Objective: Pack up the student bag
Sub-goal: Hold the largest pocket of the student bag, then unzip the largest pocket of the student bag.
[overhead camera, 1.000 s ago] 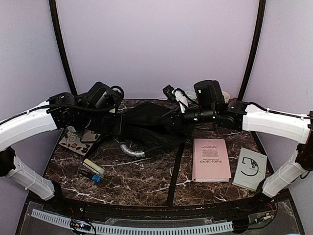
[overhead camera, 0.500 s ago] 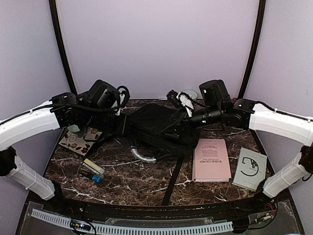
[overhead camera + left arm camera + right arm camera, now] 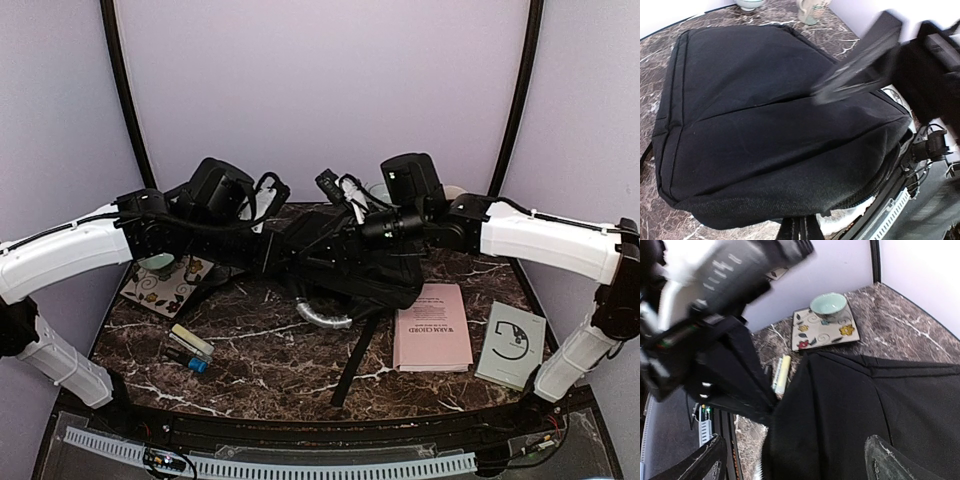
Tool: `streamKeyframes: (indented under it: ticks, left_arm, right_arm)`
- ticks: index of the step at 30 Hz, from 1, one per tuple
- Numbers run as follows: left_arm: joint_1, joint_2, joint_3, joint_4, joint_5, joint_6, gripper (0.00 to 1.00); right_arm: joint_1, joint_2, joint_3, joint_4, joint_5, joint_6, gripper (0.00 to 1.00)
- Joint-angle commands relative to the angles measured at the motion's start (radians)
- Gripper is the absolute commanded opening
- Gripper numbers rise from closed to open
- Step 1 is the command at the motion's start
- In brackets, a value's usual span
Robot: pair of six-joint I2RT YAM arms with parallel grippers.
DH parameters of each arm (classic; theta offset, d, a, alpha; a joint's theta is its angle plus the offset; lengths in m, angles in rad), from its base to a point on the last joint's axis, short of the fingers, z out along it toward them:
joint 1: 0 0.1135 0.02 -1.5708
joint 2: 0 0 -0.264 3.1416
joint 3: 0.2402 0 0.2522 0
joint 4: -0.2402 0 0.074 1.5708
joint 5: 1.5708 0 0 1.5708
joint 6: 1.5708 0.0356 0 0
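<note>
The student bag [image 3: 350, 262], a large black fabric backpack, lies across the middle of the table, its silvery-grey loop handle [image 3: 322, 315] and one long strap [image 3: 356, 352] trailing toward the near edge. My left gripper [image 3: 268, 246] is shut on the bag's left end. In the left wrist view the bag [image 3: 770, 125] takes up much of the frame, and the shut fingers show at the bottom centre. My right gripper [image 3: 796, 461] hovers open just over the bag's black fabric [image 3: 865, 405], holding nothing, with both fingertips [image 3: 886, 460] spread wide.
A pink book [image 3: 432, 325] and a grey booklet [image 3: 512, 345] lie at the right. A yellow highlighter [image 3: 190, 340] and a blue-tipped item [image 3: 190, 360] lie front left. A flowered plate [image 3: 825, 330] carries a pale bowl [image 3: 828, 305]. A mug [image 3: 810, 10] stands behind the bag.
The right gripper let go of the bag and opened wide, then swung left. The bag slid right and toward the near edge, with the left gripper still on it.
</note>
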Motion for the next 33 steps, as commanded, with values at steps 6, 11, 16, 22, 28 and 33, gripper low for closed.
streamKeyframes:
  ticks: [6,11,16,22,28,33]
  left_arm:
    - [0.002,-0.091,-0.002,0.096,0.115,0.065,0.00]
    - [0.016,-0.098,-0.002,0.046,0.116,0.084,0.00]
    - [0.082,-0.122,0.032,-0.073,0.104,0.069,0.00]
    - [0.187,-0.221,-0.030,-0.213,0.083,0.060,0.00]
    - [0.232,-0.251,-0.202,-0.208,0.008,-0.012,0.00]
    - [0.283,-0.239,-0.259,-0.213,-0.037,-0.067,0.00]
  right_arm:
    - [0.008,0.039,0.004,0.015,0.026,0.098,0.53]
    - [0.012,0.010,-0.039,0.053,0.042,0.190,0.07]
    - [0.015,-0.009,-0.012,-0.001,0.064,0.183,0.00]
    - [0.015,-0.010,0.029,-0.107,0.077,0.067,0.00]
    - [0.015,-0.031,0.021,-0.074,0.020,-0.041,0.00]
    - [0.015,-0.081,-0.029,0.026,0.007,-0.091,0.00]
